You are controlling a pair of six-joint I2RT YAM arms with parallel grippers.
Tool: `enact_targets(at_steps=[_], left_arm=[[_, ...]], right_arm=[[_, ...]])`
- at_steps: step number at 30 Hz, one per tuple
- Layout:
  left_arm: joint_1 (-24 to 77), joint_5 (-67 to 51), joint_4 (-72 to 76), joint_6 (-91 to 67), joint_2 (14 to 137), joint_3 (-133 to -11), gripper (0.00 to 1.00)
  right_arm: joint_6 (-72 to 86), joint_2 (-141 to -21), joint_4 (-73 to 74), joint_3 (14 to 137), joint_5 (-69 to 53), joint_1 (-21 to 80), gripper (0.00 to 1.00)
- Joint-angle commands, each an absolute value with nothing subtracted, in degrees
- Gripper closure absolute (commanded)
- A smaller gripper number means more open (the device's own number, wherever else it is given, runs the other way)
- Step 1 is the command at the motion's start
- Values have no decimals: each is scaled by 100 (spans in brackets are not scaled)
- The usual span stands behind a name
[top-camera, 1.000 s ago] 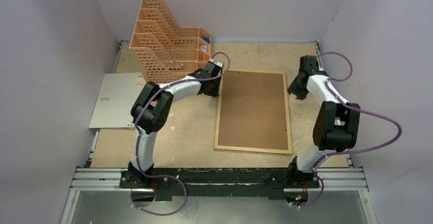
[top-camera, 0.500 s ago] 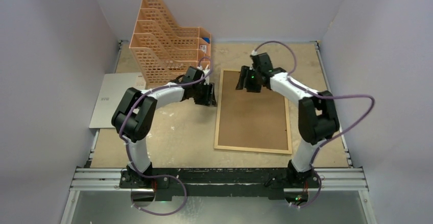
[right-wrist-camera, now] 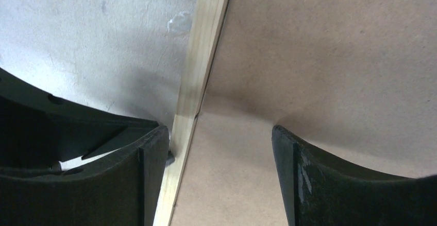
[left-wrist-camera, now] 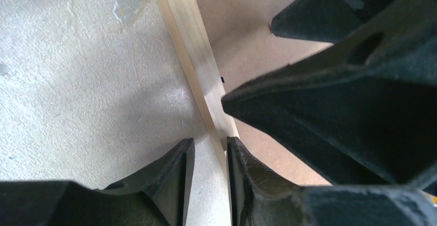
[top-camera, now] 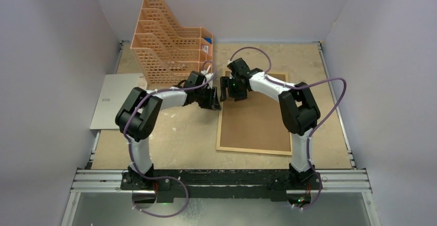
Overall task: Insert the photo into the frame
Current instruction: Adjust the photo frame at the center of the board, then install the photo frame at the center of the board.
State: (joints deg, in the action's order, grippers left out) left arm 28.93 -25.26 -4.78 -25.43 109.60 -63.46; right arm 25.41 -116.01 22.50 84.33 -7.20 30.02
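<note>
The frame (top-camera: 255, 151) is pale wood, smooth and plain. The backing board (top-camera: 257, 118) inside it is brown fibreboard, dull and flat. The table (top-camera: 180, 138) top looks rough and chalky, with scuffed patches. The file organizer (top-camera: 165, 46) at the far left is orange plastic lattice. The left gripper (left-wrist-camera: 208, 142) and right gripper (right-wrist-camera: 219, 133) are black, dull plastic, a bit grainy. The near rail (top-camera: 103, 182) is grey metal.
</note>
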Motion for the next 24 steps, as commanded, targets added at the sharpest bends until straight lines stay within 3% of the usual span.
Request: enact_targets(at_steps=[1, 7, 15, 24], left_arm=[[2937, -2073, -257, -2699, 11096, -5970, 69], [3003, -1804, -229, -2728, 11280, -5886, 75], [2999, -1583, -351, -2703, 11290, -5888, 77], [2979, -1468, -338, -2733, 11231, -5828, 81]], right_arm=[[2403, -11647, 2679, 8357, -598, 3098, 24], [2502, -11889, 2749, 8301, -338, 3111, 31], [2549, -12048, 2870, 8294, -8, 3153, 32], [2668, -12107, 3047, 8204, 454, 3241, 40]])
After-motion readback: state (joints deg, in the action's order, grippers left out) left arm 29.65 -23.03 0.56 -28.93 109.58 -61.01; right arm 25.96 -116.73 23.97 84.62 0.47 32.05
